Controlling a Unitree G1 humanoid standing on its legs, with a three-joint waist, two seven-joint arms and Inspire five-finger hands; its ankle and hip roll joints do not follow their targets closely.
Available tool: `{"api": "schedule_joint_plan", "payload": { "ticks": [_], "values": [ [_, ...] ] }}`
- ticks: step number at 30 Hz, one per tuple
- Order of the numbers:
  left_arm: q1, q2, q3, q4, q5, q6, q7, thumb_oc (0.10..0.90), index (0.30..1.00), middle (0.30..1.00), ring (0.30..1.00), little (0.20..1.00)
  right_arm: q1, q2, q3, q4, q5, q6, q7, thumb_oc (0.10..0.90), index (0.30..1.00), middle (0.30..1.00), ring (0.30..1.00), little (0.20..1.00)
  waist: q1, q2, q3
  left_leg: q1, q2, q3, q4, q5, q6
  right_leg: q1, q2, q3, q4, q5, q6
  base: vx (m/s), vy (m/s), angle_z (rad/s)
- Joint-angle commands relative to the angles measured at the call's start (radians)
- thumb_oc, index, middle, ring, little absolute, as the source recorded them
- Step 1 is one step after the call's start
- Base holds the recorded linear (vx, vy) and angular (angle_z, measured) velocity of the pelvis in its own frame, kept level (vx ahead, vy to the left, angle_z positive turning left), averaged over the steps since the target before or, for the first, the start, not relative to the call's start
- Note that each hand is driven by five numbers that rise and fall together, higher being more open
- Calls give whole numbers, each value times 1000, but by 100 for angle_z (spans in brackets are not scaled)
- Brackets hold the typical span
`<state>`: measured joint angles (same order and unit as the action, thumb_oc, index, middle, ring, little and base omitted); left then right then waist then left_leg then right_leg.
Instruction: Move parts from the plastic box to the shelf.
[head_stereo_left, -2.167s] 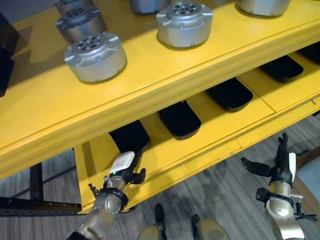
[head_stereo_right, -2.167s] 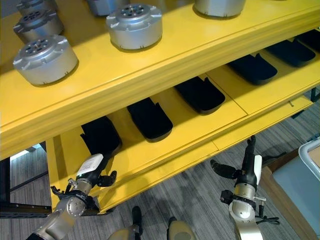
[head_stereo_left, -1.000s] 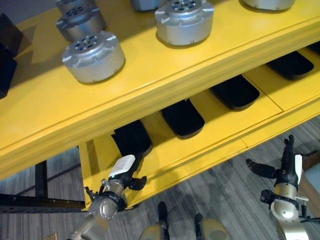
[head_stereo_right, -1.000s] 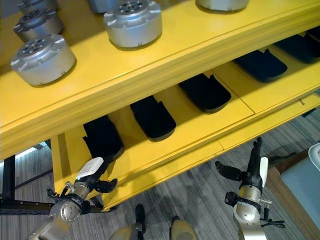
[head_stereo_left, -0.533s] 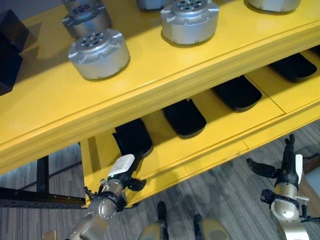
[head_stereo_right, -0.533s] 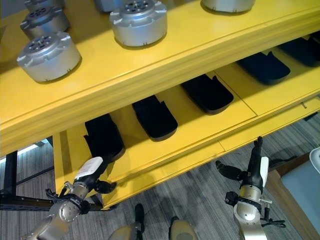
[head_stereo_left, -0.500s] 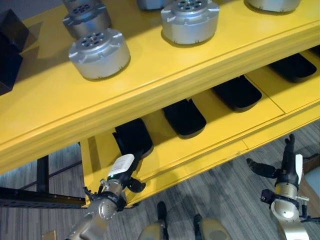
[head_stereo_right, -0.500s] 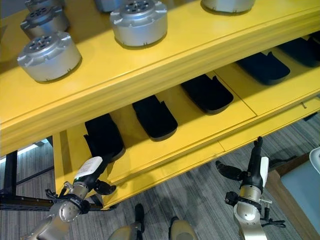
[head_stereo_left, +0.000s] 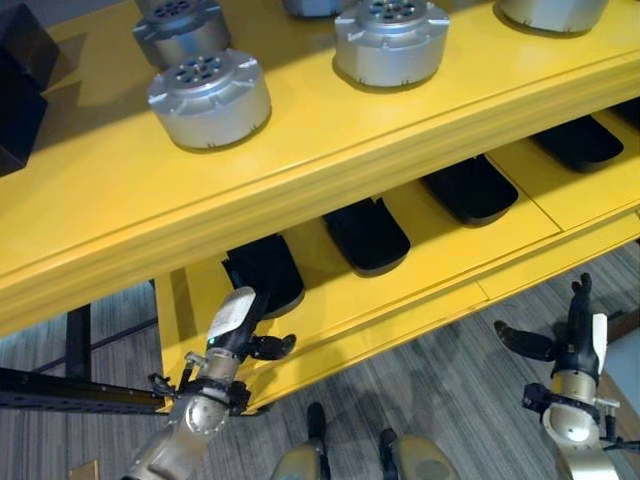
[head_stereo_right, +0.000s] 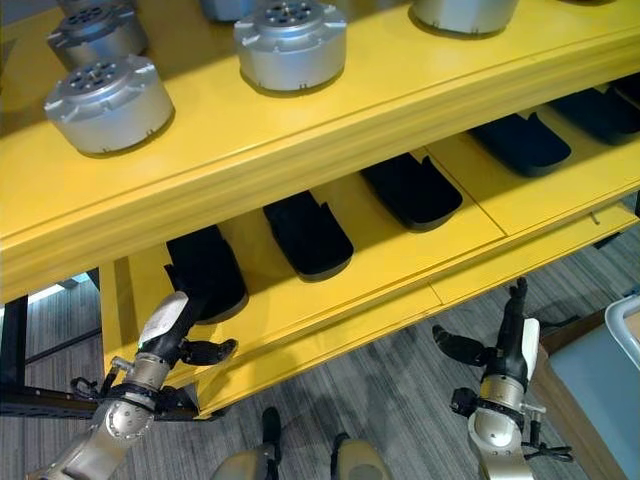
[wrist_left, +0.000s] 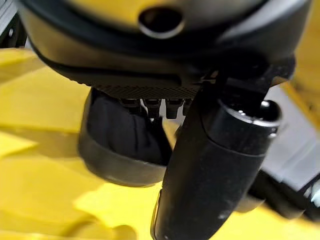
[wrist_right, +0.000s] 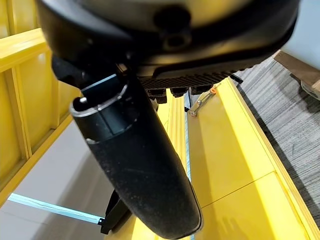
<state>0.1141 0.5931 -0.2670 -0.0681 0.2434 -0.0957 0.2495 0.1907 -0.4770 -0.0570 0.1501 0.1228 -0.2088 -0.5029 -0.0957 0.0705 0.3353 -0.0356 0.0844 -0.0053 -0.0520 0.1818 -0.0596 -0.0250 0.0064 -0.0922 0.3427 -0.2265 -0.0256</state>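
1. The left hand (head_stereo_left: 232, 330) is seen at the lower shelf (head_stereo_left: 440, 262), fingers straight, thumb apart, nothing held.
2. A black part (head_stereo_left: 265, 272) lies just beside it at 1 o'clock, long axis running into the shelf.
3. The right hand (head_stereo_left: 572, 338) hangs well apart over the floor, spread and empty.
4. The left hand is judged nearer.

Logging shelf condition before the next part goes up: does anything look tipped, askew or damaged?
Nothing stands out. The silver parts sit flat on the yellow shelf, and the black parts lie in a row below.
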Motion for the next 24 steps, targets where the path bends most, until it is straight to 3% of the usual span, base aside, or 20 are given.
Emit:
{"api": "schedule_joint_plan", "payload": {
  "ticks": [1, 4, 7, 10, 11, 15, 18, 19, 20, 21, 24],
  "values": [
    [-26, -35, 93, -131, -196, -174, -6, 900, 1000, 1000, 1000, 1000, -43, -32, -57, -123, -47, -99, -51, 900, 1000, 1000, 1000, 1000, 6, -46, -69, -30, 52, -30, 8, -89, -33, 80, 4, 33, -153, 35, 17, 0, 0, 0],
    [-8, -53, 102, -136, -326, -244, -93, 900, 1000, 1000, 1000, 1000, -38, -23, -58, -123, -51, -105, -53, 900, 1000, 1000, 1000, 1000, 10, -47, -72, -29, 51, -30, 7, -88, -33, 82, 6, 32, -157, 38, 17, 0, 0, 0],
    [22, -89, 95, -152, -674, -317, -341, 900, 1000, 1000, 1000, 1000, -32, -19, -62, -127, -42, -129, -45, 900, 1000, 1000, 1000, 1000, 18, -42, -70, -31, 50, -33, 4, -85, -34, 84, 7, 25, -150, 33, 13, -33, -35, 1],
    [40, -120, 83, -164, -895, -257, -540, 900, 1000, 1000, 1000, 1000, -36, -15, -60, -132, -33, -142, -22, 900, 1000, 1000, 1000, 1000, 23, -36, -69, -34, 52, -35, -3, -82, -35, 83, 11, 23, -141, 26, 10, 0, 0, 0],
    [49, -136, 69, -159, -975, -285, -615, 900, 1000, 1000, 1000, 1000, -39, -13, -53, -131, -27, -150, 2, 900, 1000, 1000, 1000, 1000, 23, -32, -67, -37, 53, -36, -11, -78, -36, 84, 14, 23, -137, 23, 7, 0, 0, 0],
    [72, -154, 57, -157, -1062, -267, -708, 900, 1000, 1000, 1000, 1000, -38, -11, -32, -125, -24, -153, 27, 900, 1000, 1000, 1000, 1000, 26, -25, -65, -38, 52, -34, -14, -70, -38, 87, 21, 29, -145, 27, 4, -7, -19, -1],
    [83, -155, 68, -148, -1096, -262, -773, 900, 1000, 1000, 1000, 1000, -17, -8, -43, -130, -22, -158, 28, 900, 1000, 1000, 1000, 1000, 20, -21, -63, -48, 46, 5, 10, -60, -38, 95, 21, 14, -158, 34, 4, -39, -12, 0],
    [93, -155, 80, -143, -1136, -257, -847, 900, 1000, 1000, 1000, 1000, 8, -7, -67, -129, -15, -174, 30, 900, 1000, 1000, 1000, 1000, 9, -26, -61, -54, 30, 74, 90, -83, -29, 102, 9, -7, -172, 41, 7, -86, -18, 12],
    [93, -155, 80, -142, -1137, -258, -848, 900, 1000, 1000, 1000, 1000, 8, -7, -67, -130, -15, -174, 30, 900, 1000, 1000, 1000, 1000, 8, -24, -63, -59, 32, 73, 93, -83, -29, 100, 10, -8, -174, 43, 7, -188, 14, 49],
    [96, -148, 82, -147, -1157, -258, -882, 900, 1000, 1000, 1000, 1000, 8, -7, -75, -130, -20, -175, 24, 900, 1000, 1000, 1000, 1000, -3, -43, -71, -58, -7, 143, 221, -188, 11, 91, -19, -15, -187, 62, 11, -192, 35, 61],
    [87, -147, 75, -162, -1154, -260, -880, 900, 1000, 1000, 1000, 1000, -2, -10, -65, -131, -19, -165, 8, 900, 1000, 1000, 1000, 1000, -8, -60, -81, -67, -46, 167, 368, -255, 42, 76, -41, -20, -201, 87, 16, -158, 41, 38]
  ]
}}
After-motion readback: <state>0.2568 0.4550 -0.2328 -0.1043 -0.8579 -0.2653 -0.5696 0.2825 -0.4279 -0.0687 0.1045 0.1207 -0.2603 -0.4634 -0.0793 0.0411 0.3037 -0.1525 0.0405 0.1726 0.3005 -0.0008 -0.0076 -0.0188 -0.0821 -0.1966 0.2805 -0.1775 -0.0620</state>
